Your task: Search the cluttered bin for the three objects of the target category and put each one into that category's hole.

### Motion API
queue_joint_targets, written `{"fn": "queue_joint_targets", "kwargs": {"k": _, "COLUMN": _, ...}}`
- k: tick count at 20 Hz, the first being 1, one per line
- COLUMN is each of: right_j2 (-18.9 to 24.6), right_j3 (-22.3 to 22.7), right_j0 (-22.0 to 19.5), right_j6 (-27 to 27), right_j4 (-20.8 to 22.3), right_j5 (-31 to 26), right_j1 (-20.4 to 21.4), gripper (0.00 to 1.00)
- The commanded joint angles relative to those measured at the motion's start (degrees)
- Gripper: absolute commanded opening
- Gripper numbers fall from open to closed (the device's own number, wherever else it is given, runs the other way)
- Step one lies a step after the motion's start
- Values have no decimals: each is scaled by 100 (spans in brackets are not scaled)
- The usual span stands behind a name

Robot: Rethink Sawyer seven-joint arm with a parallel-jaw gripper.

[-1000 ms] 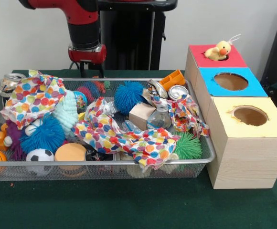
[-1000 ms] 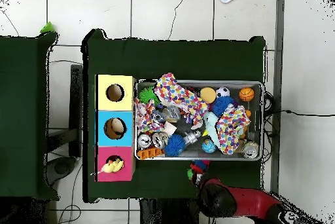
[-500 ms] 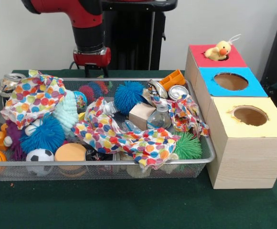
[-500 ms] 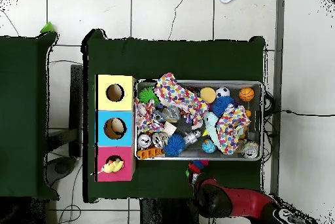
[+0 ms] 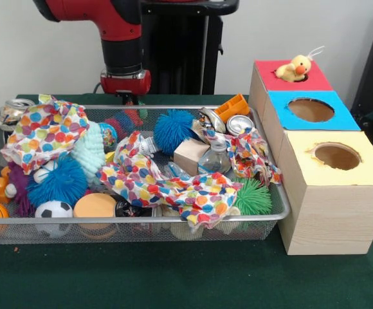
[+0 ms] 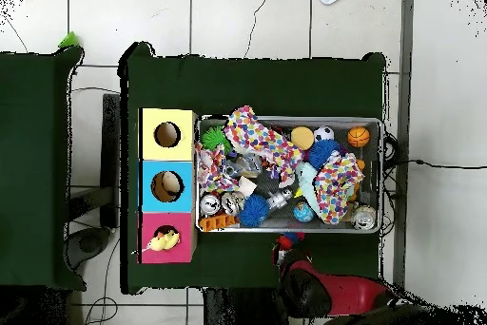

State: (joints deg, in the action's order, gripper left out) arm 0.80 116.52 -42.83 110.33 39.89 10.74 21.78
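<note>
Bin [image 5: 273,193] of cluttered toys, end effector [image 5: 127,98] behind its rear rim.
Blue spiky ball [image 5: 174,129] right of end effector; yellow duck [image 5: 294,68] far right; grip state: cannot tell.

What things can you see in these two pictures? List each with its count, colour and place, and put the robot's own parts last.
Mesh bin: one, silver, on the green table.
Spotted cloths: several, white with coloured dots, draped over the clutter.
Spiky balls: two blue, one green at the bin's front right corner.
Sports balls: one black and white, one orange basketball, front left.
Plain orange ball: one, front edge.
Wooden block: one, tan, centre.
Cans: several, silver, back right and back left.
Box with holes: one, wooden, tops red, blue and yellow, right of the bin.
Duck toy: one, yellow, in the red hole.
Arm: one, red and black, above the bin's back edge.
</note>
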Motion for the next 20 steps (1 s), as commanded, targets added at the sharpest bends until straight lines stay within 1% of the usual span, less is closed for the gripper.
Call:
{"fn": "queue_joint_targets", "kwargs": {"k": 1, "right_j2": 58, "right_j3": -1081, "right_j0": 83, "right_j6": 608, "right_j4": -290, "right_j5": 2, "right_j1": -372, "gripper": 0}}
{"fn": "queue_joint_targets", "kwargs": {"k": 8, "right_j2": 315, "right_j3": -934, "right_j0": -78, "right_j6": 413, "right_j4": -235, "right_j5": -590, "right_j1": 13, "gripper": 0}}
{"fn": "queue_joint_targets", "kwargs": {"k": 10, "right_j2": 377, "right_j3": -866, "right_j0": -96, "right_j6": 277, "right_j4": -267, "right_j5": -955, "right_j1": 225, "gripper": 0}}
{"fn": "queue_joint_targets", "kwargs": {"k": 13, "right_j2": 631, "right_j3": -647, "right_j0": -279, "right_j6": -14, "right_j4": -349, "right_j5": -1662, "right_j1": 681, "gripper": 0}}
{"fn": "queue_joint_targets", "kwargs": {"k": 17, "right_j2": 983, "right_j3": -376, "right_j0": -506, "right_j6": -387, "right_j4": -673, "right_j5": -2763, "right_j1": 1300, "gripper": 0}}
{"fn": "queue_joint_targets", "kwargs": {"k": 20, "right_j2": 1193, "right_j3": -278, "right_j0": -604, "right_j6": -477, "right_j4": -831, "right_j5": -3245, "right_j1": 1589, "gripper": 0}}
